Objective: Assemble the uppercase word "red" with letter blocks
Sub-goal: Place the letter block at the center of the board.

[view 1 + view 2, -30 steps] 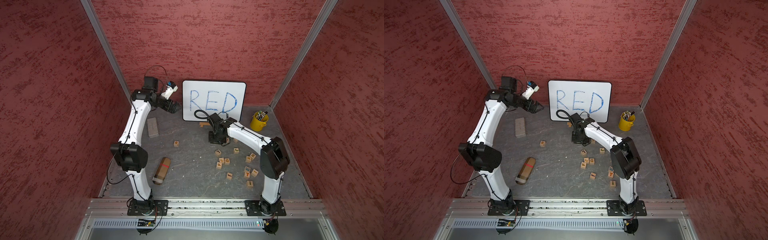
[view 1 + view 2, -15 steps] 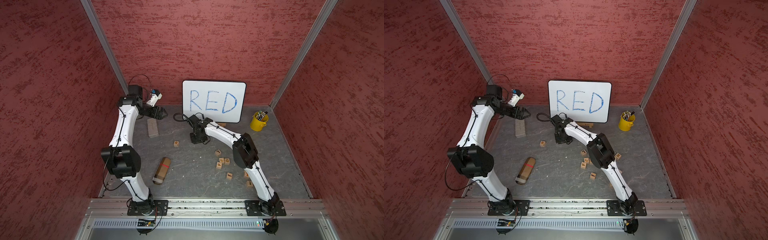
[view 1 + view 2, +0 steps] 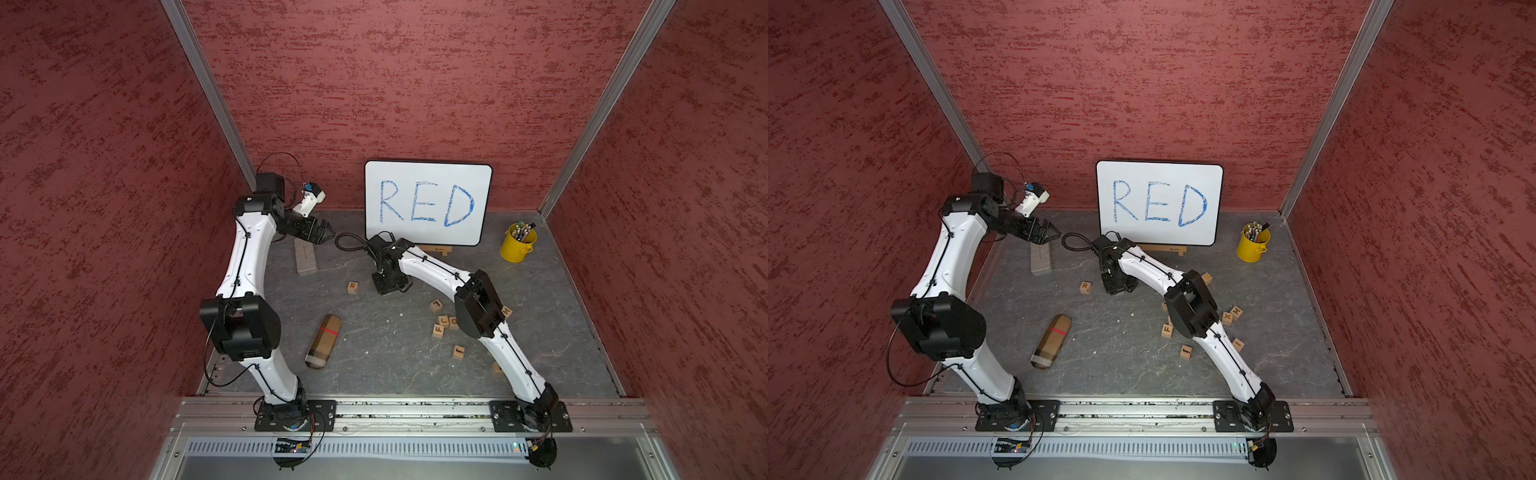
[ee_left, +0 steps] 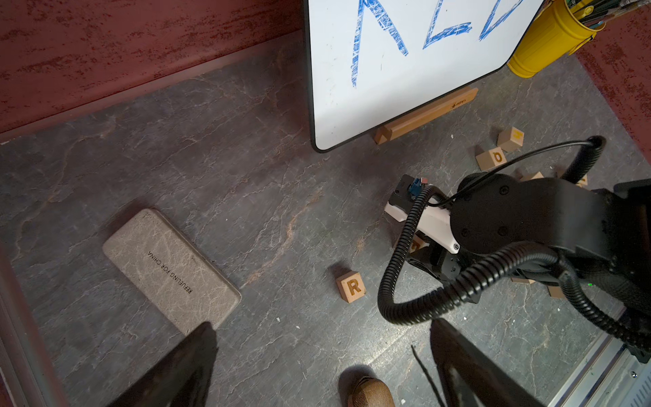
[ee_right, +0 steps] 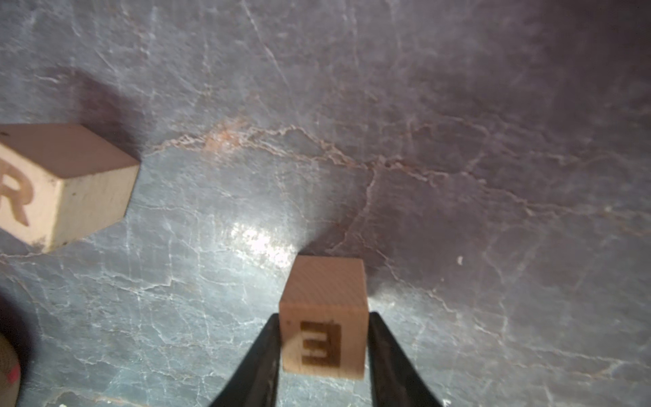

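Right gripper: black fingers pressed against two opposite sides of the E block; block low over the table, resting or just lifted not decidable.
Right gripper, in both top views: pointing down, its body hiding the E block entirely.
Left gripper: fingers wide apart, holding nothing; only the dark tips show in the left wrist view; raised over the far end of the grey slab.
Brown roll: nearest the rail, lying flat, red band near one end; cut off at the frame edge in both wrist views.
Loose blocks: F, L, M, X; others partly hidden behind the right arm, letters unreadable.
Rounded-letter block: O or D, not decidable; in a top view half covered by the right elbow.
R block: letter up, alone on the table, just beside the right gripper, not touching it; cropped by the frame edge in the right wrist view.
Grey slab, left wrist view: flat, printed "REFUELING FOR CHINA".
White board: upright against the back wall on a wooden stand, blue "RED"; lettering cropped in the left wrist view.
Yellow pot: far corner, full of pens.
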You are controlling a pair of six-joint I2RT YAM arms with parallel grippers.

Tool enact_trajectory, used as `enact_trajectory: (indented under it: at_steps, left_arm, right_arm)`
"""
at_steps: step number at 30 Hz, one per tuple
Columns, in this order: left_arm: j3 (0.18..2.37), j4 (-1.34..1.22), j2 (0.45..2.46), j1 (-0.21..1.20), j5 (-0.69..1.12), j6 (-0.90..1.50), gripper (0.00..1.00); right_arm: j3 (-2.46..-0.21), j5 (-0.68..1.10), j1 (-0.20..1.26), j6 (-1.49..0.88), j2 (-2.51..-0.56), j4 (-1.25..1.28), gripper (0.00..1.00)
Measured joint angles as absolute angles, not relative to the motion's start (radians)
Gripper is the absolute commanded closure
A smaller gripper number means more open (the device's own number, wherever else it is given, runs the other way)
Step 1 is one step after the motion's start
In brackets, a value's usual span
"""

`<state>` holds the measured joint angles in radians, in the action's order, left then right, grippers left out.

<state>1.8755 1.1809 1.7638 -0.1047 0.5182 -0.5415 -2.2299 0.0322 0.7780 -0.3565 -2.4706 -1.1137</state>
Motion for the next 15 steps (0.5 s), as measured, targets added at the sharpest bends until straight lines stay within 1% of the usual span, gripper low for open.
enact_trajectory:
  at_steps: [2,4,8,11,15]
  left_arm:
    - [1.876,1.187,1.764,-0.105,0.518,-0.546,0.03]
    - [1.885,1.196,1.765,-0.105,0.517,-0.551,0.0]
    - [1.956,1.217,1.787,-0.098,0.51,-0.569,0.0]
    - [2.074,1.253,1.845,-0.082,0.509,-0.601,0.0]
    - [2.18,1.326,1.932,-0.025,0.498,-0.693,0.0]
  right_arm:
    - [-2.231,0.032,0.778,-0.355,-2.471,-1.112,0.52]
    - [-2.231,0.031,0.778,-0.355,-2.471,-1.111,0.51]
    - [-2.207,0.018,0.778,-0.355,-2.451,-1.086,0.5]
    - [-2.132,0.018,0.778,-0.355,-2.374,-1.062,0.51]
    - [-1.978,0.019,0.773,-0.365,-2.188,-1.013,0.51]
